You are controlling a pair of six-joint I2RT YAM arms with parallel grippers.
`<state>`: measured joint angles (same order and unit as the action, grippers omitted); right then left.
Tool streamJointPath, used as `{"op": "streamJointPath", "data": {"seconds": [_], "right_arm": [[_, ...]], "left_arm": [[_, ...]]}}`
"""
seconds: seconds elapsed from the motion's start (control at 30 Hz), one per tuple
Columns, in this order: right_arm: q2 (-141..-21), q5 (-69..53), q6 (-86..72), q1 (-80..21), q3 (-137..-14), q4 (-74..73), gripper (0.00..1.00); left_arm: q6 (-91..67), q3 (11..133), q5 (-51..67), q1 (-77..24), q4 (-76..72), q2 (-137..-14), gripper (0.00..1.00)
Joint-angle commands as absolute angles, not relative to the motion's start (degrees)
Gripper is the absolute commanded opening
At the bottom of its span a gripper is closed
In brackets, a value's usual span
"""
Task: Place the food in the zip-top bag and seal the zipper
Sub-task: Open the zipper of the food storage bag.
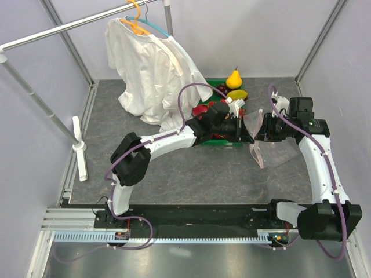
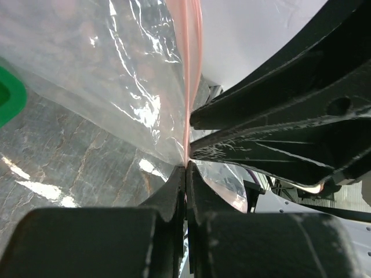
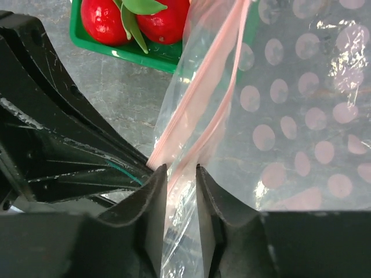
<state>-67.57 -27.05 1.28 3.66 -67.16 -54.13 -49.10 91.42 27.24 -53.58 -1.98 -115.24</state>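
Observation:
The clear zip-top bag (image 1: 272, 152) hangs just right of the green tray, held up between both arms. My left gripper (image 1: 248, 131) is shut on the pale pink zipper (image 2: 193, 69), pinching it at the fingertips (image 2: 185, 168). My right gripper (image 1: 258, 128) faces it closely. Its jaws (image 3: 181, 169) stand apart, with the zipper (image 3: 203, 98) and the bag film (image 3: 301, 116) running loosely between them. An oval yellow-green fruit lies in the tray. A glossy red fruit with green leaves (image 3: 136, 17) also sits in the tray. I cannot tell whether any food is inside the bag.
The green tray (image 1: 227, 142) sits behind and left of the grippers, with a yellow pear (image 1: 233, 79) at its back edge. A white shirt (image 1: 151, 75) hangs from a rack at the back left. A white post (image 1: 78, 145) stands at the left wall.

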Motion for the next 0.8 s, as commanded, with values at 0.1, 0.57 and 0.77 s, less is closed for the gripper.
{"op": "streamJointPath", "data": {"seconds": [0.1,0.57,0.77], "right_arm": [[-69.17,-33.47,2.28,5.53,-66.45,-53.96,0.32],[-73.65,-47.03,10.11,6.50,-68.72,-62.67,0.72],[-75.67,-45.96,13.61,9.40,-74.78,-65.12,0.66]], "left_arm": [[-52.38,89.12,30.58,-53.09,-9.12,-110.92,0.02],[-57.66,88.24,33.40,-49.84,-16.52,-111.18,0.02],[-56.69,86.93,33.57,-48.60,-15.21,-109.87,0.02]]}}
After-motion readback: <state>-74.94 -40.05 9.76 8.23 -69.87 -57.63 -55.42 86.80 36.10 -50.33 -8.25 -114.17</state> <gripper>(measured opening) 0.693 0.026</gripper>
